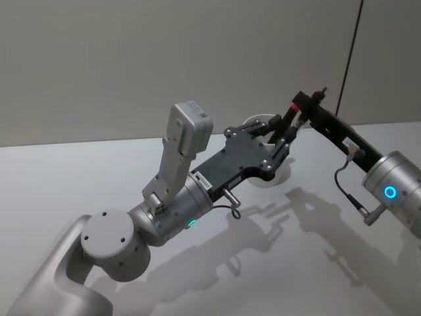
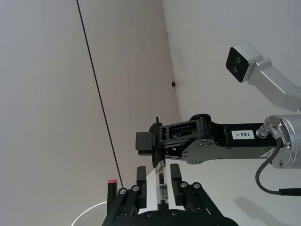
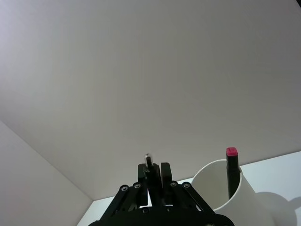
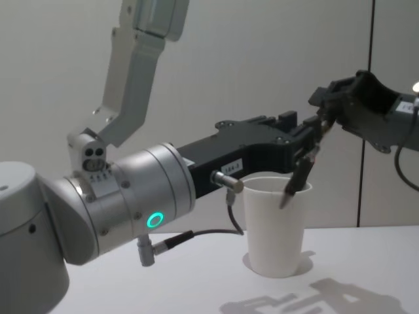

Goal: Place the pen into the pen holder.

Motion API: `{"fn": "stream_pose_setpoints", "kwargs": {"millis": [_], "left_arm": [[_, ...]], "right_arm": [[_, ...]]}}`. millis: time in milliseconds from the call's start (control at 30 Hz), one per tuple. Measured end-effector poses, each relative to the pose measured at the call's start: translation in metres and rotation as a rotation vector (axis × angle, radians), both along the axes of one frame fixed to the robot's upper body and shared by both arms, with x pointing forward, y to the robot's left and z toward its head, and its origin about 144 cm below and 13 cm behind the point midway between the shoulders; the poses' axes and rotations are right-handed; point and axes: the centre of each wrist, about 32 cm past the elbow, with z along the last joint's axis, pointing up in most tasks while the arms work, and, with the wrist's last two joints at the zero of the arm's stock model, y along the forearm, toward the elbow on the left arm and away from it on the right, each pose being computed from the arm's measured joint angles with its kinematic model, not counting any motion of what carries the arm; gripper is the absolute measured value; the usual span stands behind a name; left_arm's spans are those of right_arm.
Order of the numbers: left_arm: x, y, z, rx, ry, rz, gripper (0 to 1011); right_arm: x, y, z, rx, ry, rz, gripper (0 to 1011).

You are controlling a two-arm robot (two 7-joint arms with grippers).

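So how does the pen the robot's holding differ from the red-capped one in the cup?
The pen is thin with a silvery tip; the marker is thicker, dark and red-capped. The pen is clamped in the right gripper, with the open left gripper around it; the marker stands free inside the paper cup, its cap above the rim.

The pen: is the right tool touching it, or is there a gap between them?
Touching. In the right wrist view the right tool is shut on the pen, whose end sticks out between its fingers.
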Motion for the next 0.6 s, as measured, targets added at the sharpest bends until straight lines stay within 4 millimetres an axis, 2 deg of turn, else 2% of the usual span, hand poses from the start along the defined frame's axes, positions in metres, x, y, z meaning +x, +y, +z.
{"fn": "stream_pose_setpoints", "kwargs": {"millis": [67, 133, 233, 267, 367, 433, 600], "left_arm": [[0.0000, 0.0000, 0.0000, 0.000, 0.000, 0.000, 342], [0.0000, 0.0000, 0.0000, 0.000, 0.000, 0.000, 379], [0.0000, -0.0001, 0.0000, 0.000, 0.000, 0.000, 505], [0.0000, -0.0001, 0.0000, 0.000, 0.000, 0.000, 505], [0.0000, -0.0001, -0.0001, 0.000, 0.000, 0.000, 639], [0.0000, -0.0001, -0.0001, 0.000, 0.000, 0.000, 667], [0.0000, -0.0001, -0.0002, 0.001, 0.000, 0.000, 830]], "right_arm": [[0.0000, 0.0000, 0.0000, 0.000, 0.000, 0.000, 168], [0.0000, 0.0000, 0.0000, 0.000, 0.000, 0.000, 168], [0.0000, 0.0001, 0.0000, 0.000, 0.000, 0.001, 168], [0.0000, 0.0001, 0.0000, 0.000, 0.000, 0.001, 168], [0.0000, 0.0002, -0.0001, 0.000, 0.000, 0.001, 168], [0.0000, 0.0002, 0.0000, 0.000, -0.001, 0.001, 168], [-0.0001, 0.0002, 0.0001, 0.001, -0.001, 0.002, 168]]}}
